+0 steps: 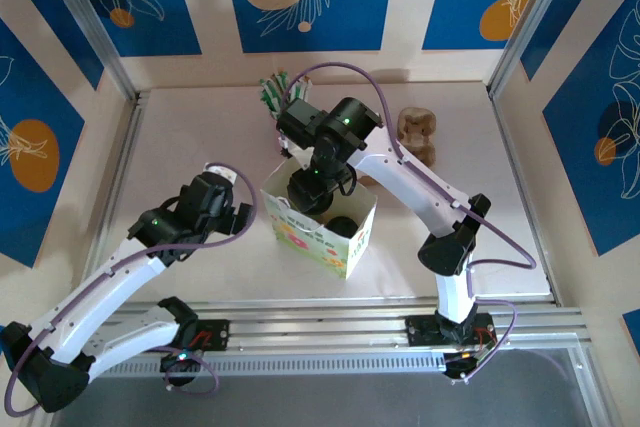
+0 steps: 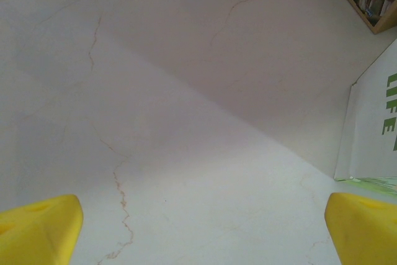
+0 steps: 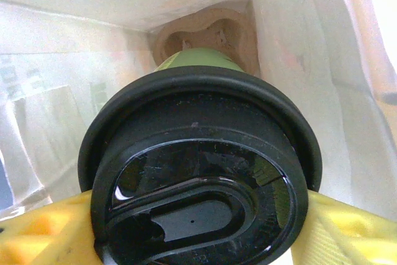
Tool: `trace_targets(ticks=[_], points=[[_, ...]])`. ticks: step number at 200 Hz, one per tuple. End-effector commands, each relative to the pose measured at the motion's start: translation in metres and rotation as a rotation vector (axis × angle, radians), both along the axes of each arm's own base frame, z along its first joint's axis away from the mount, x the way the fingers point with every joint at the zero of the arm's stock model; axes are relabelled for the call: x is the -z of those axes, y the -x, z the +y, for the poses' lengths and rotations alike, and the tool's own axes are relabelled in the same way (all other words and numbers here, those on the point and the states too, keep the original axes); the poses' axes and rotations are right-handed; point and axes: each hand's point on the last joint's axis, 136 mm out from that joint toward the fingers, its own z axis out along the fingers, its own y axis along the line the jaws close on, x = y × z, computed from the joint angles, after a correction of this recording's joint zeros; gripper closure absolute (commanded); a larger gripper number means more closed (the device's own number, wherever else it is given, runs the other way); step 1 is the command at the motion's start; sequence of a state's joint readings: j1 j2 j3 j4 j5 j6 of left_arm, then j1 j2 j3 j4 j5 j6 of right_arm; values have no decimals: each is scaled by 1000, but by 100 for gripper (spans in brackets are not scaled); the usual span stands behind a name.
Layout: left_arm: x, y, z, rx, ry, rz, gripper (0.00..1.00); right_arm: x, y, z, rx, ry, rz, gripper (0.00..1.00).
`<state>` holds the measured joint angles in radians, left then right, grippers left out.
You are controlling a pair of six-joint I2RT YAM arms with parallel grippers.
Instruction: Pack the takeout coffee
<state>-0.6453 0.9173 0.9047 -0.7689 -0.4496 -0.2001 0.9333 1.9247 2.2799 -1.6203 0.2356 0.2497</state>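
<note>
The takeout coffee [image 3: 198,172] hangs inside the white paper bag [image 1: 345,247], its black lid facing the right wrist camera and a strip of green cup body [image 3: 198,60] showing beyond it. My right gripper [image 3: 198,231] is shut on the cup, one yellow finger [image 3: 43,228] against each side just under the lid rim. From above, the right arm [image 1: 335,137] reaches down into the bag's open top. My left gripper [image 2: 205,228] stands open over bare table to the left of the bag [image 2: 372,128], nothing between its yellow fingertips [image 2: 40,228].
A brown moulded shape [image 3: 205,29] lies at the bottom of the bag, under the cup. A pink cup of green-and-white sticks [image 1: 275,92] stands behind the bag, and a brown object [image 1: 417,137] sits at the back right. Metal rails border the table.
</note>
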Motion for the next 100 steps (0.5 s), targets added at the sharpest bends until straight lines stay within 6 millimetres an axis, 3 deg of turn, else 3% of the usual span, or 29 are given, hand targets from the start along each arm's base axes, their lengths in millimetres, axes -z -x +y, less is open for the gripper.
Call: trace_targets(ticks=[1,100], points=[[-1,0,3,6,-2,-9,0,9,26,-31,-20,135,104,34],[-1,0,3,8,2,-11,0,26,25,-19,-36,179,127,35]])
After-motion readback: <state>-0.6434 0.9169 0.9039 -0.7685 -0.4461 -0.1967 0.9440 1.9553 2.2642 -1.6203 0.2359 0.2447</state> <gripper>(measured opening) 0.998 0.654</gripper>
